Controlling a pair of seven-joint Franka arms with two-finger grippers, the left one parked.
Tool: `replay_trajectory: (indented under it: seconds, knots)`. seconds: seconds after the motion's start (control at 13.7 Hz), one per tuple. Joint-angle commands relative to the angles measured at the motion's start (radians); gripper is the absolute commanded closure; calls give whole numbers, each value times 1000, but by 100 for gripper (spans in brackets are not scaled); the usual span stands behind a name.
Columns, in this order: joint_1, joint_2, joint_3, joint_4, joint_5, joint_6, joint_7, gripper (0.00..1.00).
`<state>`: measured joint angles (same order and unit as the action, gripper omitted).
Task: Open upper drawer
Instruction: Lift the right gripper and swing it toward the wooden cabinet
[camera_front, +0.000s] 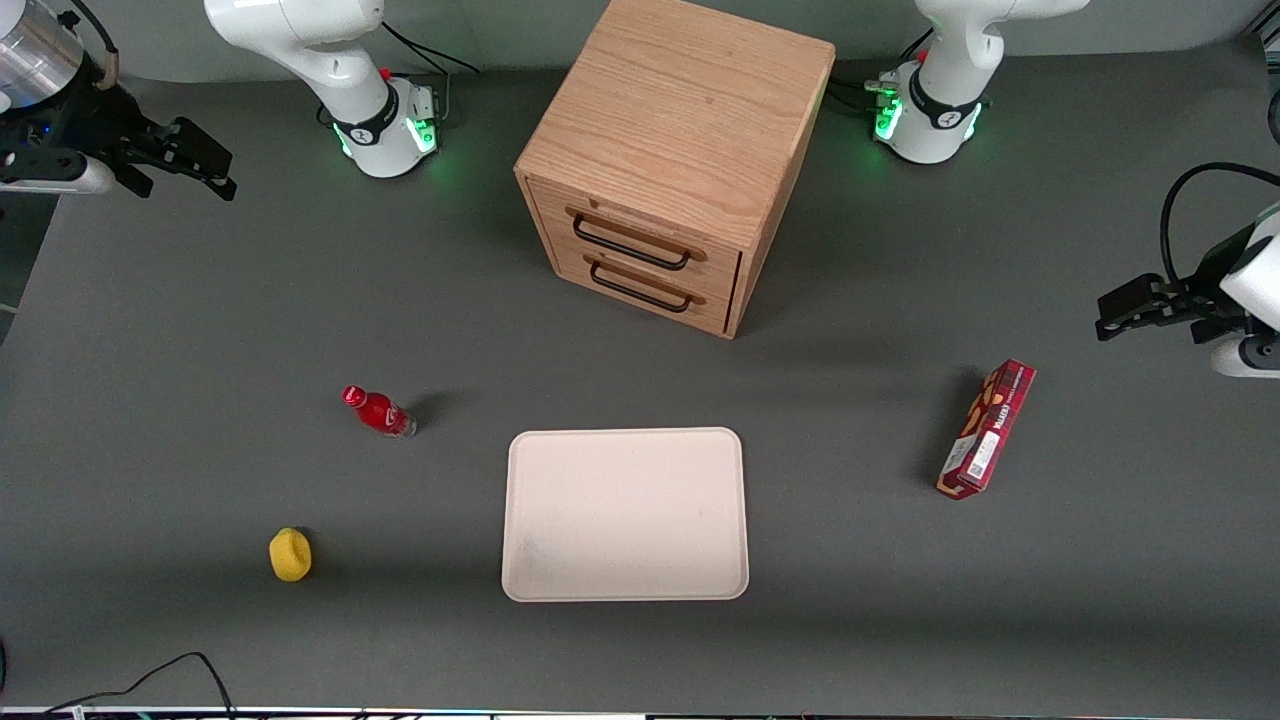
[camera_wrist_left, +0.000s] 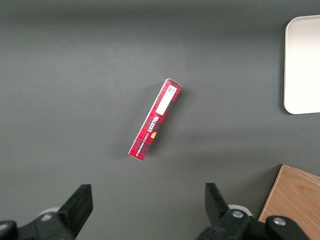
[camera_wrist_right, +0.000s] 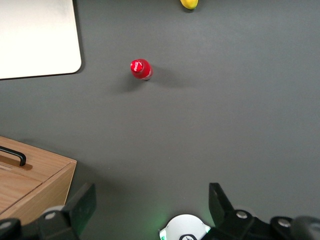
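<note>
Grey table (camera_front: 150, 350). Oak cabinet (camera_front: 680, 110) stands at its middle, farther from the front camera than the cream tray (camera_front: 625, 515). Upper drawer (camera_front: 640, 235) is flush with the cabinet face — shut, black handle untouched. Red box (camera_front: 987, 430) lies toward the parked arm's end. Gripper (camera_front: 215, 172) hangs high toward the working arm's end, well apart from the cabinet — fingers spread wide, empty. Red bottle (camera_front: 380, 412) stands upright; yellow lump (camera_front: 290, 555) sits nearer the front camera.
</note>
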<state>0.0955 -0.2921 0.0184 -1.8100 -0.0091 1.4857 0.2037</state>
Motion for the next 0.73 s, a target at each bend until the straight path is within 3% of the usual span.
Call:
replay_trajectory:
  seconds: [0.0,0.29,0.51,0.66]
  knots:
    - [0,11,-6,23,-11,-47,7,0]
    - [6,45,0,75,-8,-53,4,0]
    - [12,76,67,109,116,-74,-199,0]
    - [18,154,115,171,214,-65,-208,0]
